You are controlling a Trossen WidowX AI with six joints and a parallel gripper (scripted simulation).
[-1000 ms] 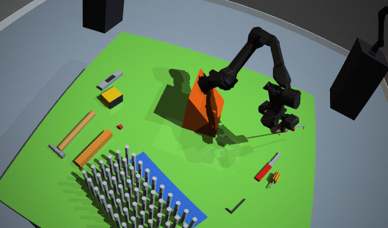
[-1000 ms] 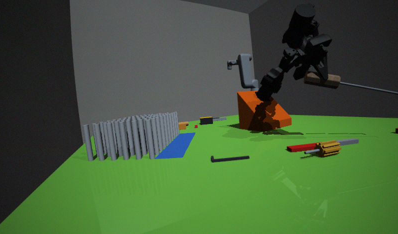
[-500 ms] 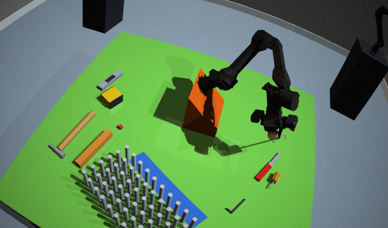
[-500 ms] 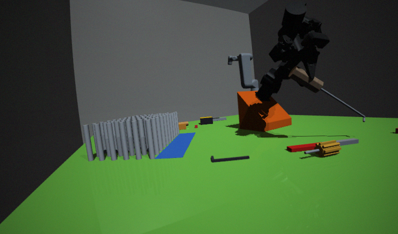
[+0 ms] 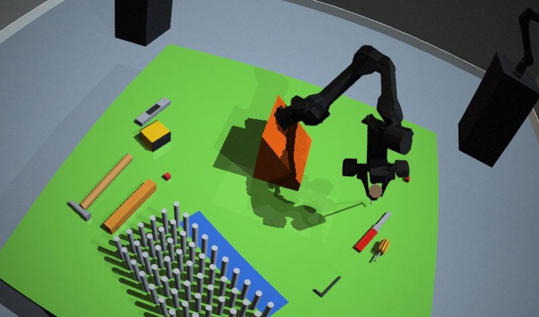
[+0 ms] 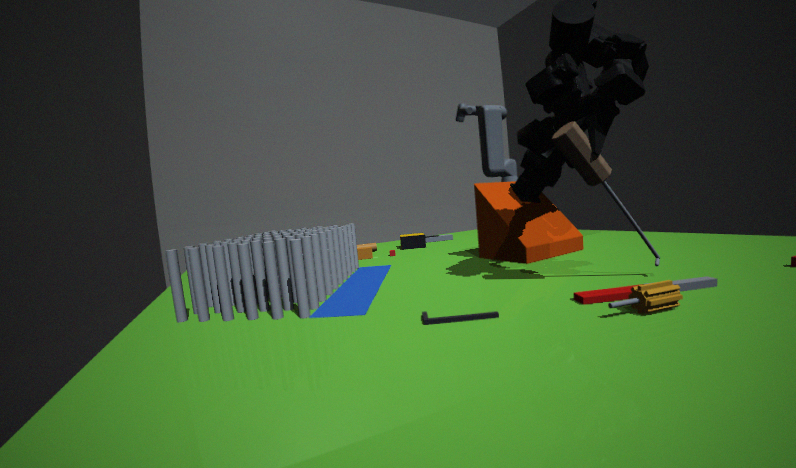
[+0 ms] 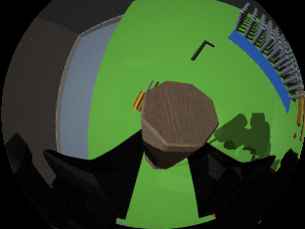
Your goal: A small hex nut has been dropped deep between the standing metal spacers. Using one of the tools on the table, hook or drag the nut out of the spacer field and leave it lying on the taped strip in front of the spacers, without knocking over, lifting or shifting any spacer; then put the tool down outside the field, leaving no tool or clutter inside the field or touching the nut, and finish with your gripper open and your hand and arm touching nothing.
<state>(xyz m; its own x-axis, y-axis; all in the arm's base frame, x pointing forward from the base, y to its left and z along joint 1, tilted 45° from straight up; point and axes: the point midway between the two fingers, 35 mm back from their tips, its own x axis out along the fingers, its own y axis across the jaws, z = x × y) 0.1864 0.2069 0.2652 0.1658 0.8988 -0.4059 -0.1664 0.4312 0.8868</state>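
Observation:
My gripper (image 5: 376, 185) (image 6: 572, 148) (image 7: 166, 136) is shut on the wooden handle of a hook tool (image 5: 375, 191) (image 6: 587, 158) (image 7: 179, 117). It hangs above the mat's right side. The tool's thin rod slants down, and its hooked tip (image 6: 656, 261) is just above the mat. The grey spacers (image 5: 184, 260) (image 6: 261, 267) (image 7: 274, 30) stand upright in rows at the front left, far from the gripper. The blue taped strip (image 5: 236, 258) (image 6: 354, 291) (image 7: 264, 69) lies along their right side. I cannot see the nut; the spacers hide it.
An orange wedge (image 5: 281, 150) (image 6: 523, 227) holds the arm's base. A red-handled tool (image 5: 368, 236) (image 6: 601, 295), a yellow-handled tool (image 5: 382, 246) (image 6: 656, 295) and a black L-key (image 5: 327, 290) (image 6: 459, 317) lie at the right. A hammer (image 5: 101, 187), an orange bar (image 5: 129, 206) and a yellow box (image 5: 155, 135) lie at the left.

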